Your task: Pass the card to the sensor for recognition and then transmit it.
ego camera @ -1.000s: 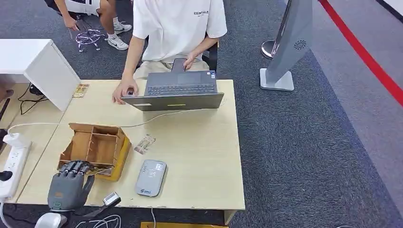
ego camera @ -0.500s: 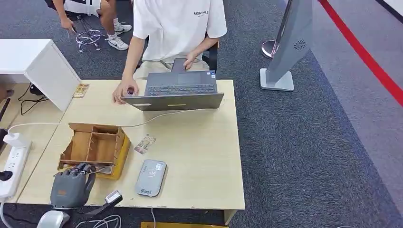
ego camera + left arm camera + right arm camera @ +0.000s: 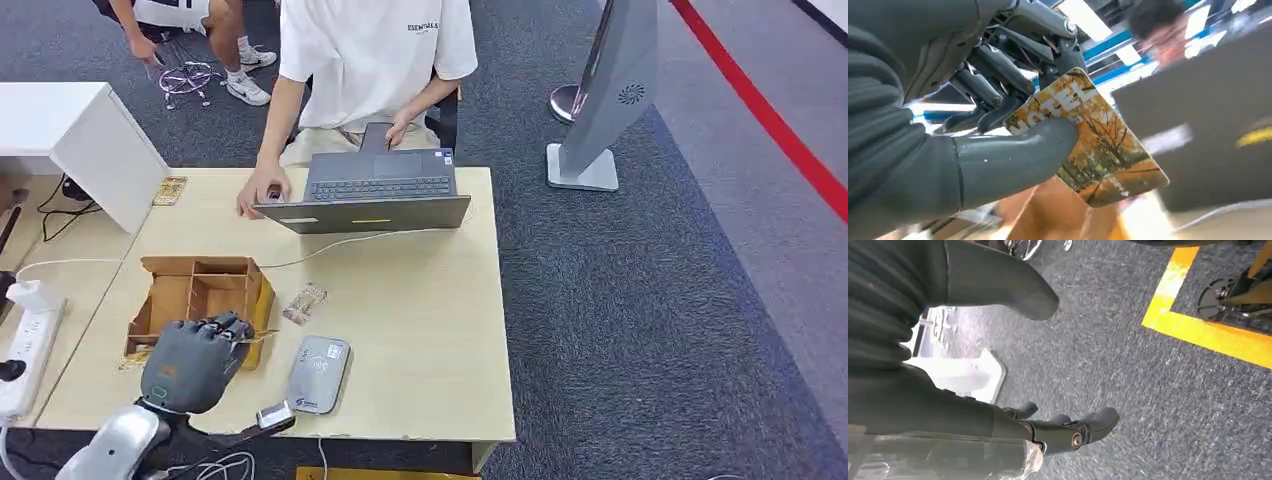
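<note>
My left hand (image 3: 192, 362) hovers over the table's near left part, between the wooden box (image 3: 200, 292) and the grey card sensor (image 3: 318, 373). It pinches an orange card with an autumn tree print (image 3: 1095, 145) between thumb and fingers (image 3: 998, 97); in the head view a thin edge of the card (image 3: 255, 338) juts from the hand toward the sensor. My right hand (image 3: 998, 365) hangs over grey carpet with its fingers (image 3: 1073, 432) apart and nothing in it.
A person in a white shirt (image 3: 372, 60) sits at the far side behind an open laptop (image 3: 372, 195). Another card (image 3: 304, 302) lies by the box and one (image 3: 170, 190) at the far left corner. A power strip (image 3: 25, 345) and a white cabinet (image 3: 70, 135) stand left.
My left hand has lifted from the front of the wooden box and moved right toward the sensor, carrying the card. The box has shifted a little.
</note>
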Controlling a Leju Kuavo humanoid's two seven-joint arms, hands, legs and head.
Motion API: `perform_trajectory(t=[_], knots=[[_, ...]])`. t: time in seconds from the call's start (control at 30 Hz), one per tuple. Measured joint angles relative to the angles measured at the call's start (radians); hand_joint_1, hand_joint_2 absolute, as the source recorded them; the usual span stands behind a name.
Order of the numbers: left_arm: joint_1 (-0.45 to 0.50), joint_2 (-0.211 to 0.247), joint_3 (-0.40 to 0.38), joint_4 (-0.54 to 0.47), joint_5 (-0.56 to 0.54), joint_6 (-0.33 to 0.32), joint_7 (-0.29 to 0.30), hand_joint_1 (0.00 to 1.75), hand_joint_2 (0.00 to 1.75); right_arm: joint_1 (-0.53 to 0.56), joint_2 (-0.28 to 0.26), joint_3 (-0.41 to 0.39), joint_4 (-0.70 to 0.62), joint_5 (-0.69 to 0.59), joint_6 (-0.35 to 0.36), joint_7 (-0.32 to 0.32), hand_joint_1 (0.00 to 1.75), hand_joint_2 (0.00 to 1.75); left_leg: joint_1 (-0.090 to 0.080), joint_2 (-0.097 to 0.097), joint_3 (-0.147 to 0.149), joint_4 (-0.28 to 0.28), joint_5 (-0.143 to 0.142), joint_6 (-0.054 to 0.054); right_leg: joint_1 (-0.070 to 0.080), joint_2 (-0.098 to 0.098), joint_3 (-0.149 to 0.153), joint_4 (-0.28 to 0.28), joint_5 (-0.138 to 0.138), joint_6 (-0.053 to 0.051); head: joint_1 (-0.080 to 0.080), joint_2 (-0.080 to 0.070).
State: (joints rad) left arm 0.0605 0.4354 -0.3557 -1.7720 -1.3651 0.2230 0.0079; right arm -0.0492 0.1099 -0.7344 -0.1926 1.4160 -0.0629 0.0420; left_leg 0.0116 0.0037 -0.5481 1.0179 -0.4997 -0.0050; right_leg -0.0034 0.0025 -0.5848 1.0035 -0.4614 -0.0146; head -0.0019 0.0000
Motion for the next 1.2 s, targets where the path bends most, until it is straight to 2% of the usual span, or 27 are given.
perform_trajectory(t=[0.1, 0.17, 0.23, 0.33, 0.43, 0.5, 0.53, 0.63, 0.7, 0.83, 0.93, 1.0, 1.03, 1.2], knots=[[-0.062, 0.083, -0.074, -0.1, 0.062, -0.052, 0.013, 1.75, 1.75, 0.001, 0.0, -0.017, 0.0, -0.008, 0.0, -0.002, 0.0, 1.75, 0.0, 0.0, 0.0, 0.0, 0.0, 0.0, 0.0, 0.0, 0.0, 0.0, 0.0, 0.0, -0.001, 0.0], [-0.128, 0.112, -0.096, -0.141, 0.107, -0.067, 0.024, 1.75, 1.75, 0.003, 0.0, -0.019, 0.0, -0.002, 0.0, -0.004, 0.0, 1.75, 0.0, -0.001, 0.0, 0.0, 0.001, -0.001, 0.0, -0.001, 0.0, 0.0, 0.0, 0.0, -0.001, 0.0], [-0.209, 0.119, -0.108, -0.159, 0.134, -0.087, 0.051, 1.75, 1.75, 0.003, 0.0, -0.02, 0.0, 0.007, 0.0, -0.008, 0.0, 1.75, 0.0, -0.003, -0.001, 0.0, 0.003, 0.0, 0.0, -0.003, 0.0, 0.0, 0.001, 0.0, 0.0, 0.0], [-0.346, 0.096, -0.108, -0.132, 0.139, -0.098, 0.087, 1.75, 1.75, 0.001, 0.0, -0.018, 0.0, 0.034, 0.003, -0.016, 0.0, 1.75, 0.0, -0.003, -0.002, 0.0, 0.004, 0.0, 0.0, -0.004, 0.0, 0.0, 0.003, 0.001, -0.001, 0.0], [-0.484, 0.061, -0.102, -0.028, 0.104, -0.06, 0.094, 1.75, 1.75, -0.005, 0.0, -0.01, 0.0, 0.064, 0.006, -0.027, 0.0, 1.75, 0.0, -0.003, -0.002, 0.0, 0.006, 0.0, 0.0, -0.003, 0.0, 0.0, 0.005, 0.0, -0.001, 0.0], [-0.566, 0.041, -0.091, 0.101, -0.01, 0.029, 0.102, 1.75, 1.75, -0.006, 0.0, 0.008, 0.0, 0.088, 0.01, -0.032, 0.0, 1.75, 0.0, -0.003, -0.001, 0.0, 0.007, 0.0, 0.0, -0.002, -0.001, 0.0, 0.006, 0.0, -0.001, 0.0], [-0.596, 0.035, -0.086, 0.136, -0.022, 0.049, 0.099, 1.75, 1.75, -0.007, 0.0, 0.011, 0.0, 0.093, 0.011, -0.033, 0.0, 1.75, 0.0, -0.002, -0.001, 0.0, 0.007, 0.0, 0.0, -0.002, -0.001, 0.0, 0.006, 0.0, -0.001, 0.0], [-0.697, -0.008, -0.052, 0.347, -0.06, 0.134, 0.081, 1.75, 1.75, -0.013, 0.0, 0.029, 0.0, 0.106, 0.026, -0.032, 0.0, 1.75, 0.0, -0.002, -0.002, 0.0, 0.009, 0.0, 0.0, -0.001, -0.001, 0.0, 0.008, 0.001, 0.0, 0.0], [-0.752, -0.034, -0.043, 0.47, -0.09, 0.162, 0.081, 1.75, 1.75, -0.019, 0.0, 0.042, 0.0, 0.111, 0.038, -0.027, 0.0, 1.75, 0.0, -0.002, -0.002, 0.0, 0.009, 0.0, 0.0, 0.0, -0.002, 0.0, 0.008, 0.0, -0.002, 0.0], [-0.831, -0.099, -0.023, 0.674, -0.079, 0.157, 0.084, 1.75, 1.75, -0.024, 0.0, 0.055, 0.0, 0.103, 0.042, -0.011, 0.0, 1.75, 0.0, -0.002, -0.002, 0.001, 0.009, 0.0, 0.0, -0.001, -0.002, 0.0, 0.008, 0.0, -0.002, 0.0], [-0.866, -0.145, -0.021, 0.767, -0.079, 0.146, 0.085, 1.75, 1.75, -0.025, 0.0, 0.056, 0.0, 0.1, 0.042, -0.002, 0.0, 1.75, -0.001, -0.002, -0.003, 0.001, 0.009, 0.0, 0.0, -0.001, -0.002, 0.0, 0.009, 0.0, 0.0, 0.0], [-0.873, -0.165, -0.021, 0.794, -0.076, 0.135, 0.085, 1.75, 1.75, -0.024, 0.0, 0.056, 0.0, 0.099, 0.042, 0.004, 0.0, 1.75, -0.001, -0.001, -0.003, 0.001, 0.009, 0.0, 0.0, 0.0, -0.002, 0.0, 0.009, 0.0, 0.0, 0.0], [-0.876, -0.173, -0.021, 0.805, -0.066, 0.128, 0.085, 0.0, 1.75, -0.024, 0.0, 0.056, 0.0, 0.098, 0.042, 0.009, 0.0, 1.75, -0.001, -0.001, -0.003, 0.001, 0.009, 0.0, -0.001, 0.0, -0.002, 0.0, 0.009, 0.0, 0.0, 0.0], [-0.877, -0.203, -0.015, 0.824, -0.027, 0.106, 0.085, 0.0, 1.75, -0.023, 0.0, 0.056, 0.0, 0.09, 0.04, 0.016, 0.0, 1.75, -0.001, -0.001, -0.004, 0.001, 0.009, 0.0, 0.0, 0.0, -0.003, 0.0, 0.009, 0.0, -0.001, 0.0]])
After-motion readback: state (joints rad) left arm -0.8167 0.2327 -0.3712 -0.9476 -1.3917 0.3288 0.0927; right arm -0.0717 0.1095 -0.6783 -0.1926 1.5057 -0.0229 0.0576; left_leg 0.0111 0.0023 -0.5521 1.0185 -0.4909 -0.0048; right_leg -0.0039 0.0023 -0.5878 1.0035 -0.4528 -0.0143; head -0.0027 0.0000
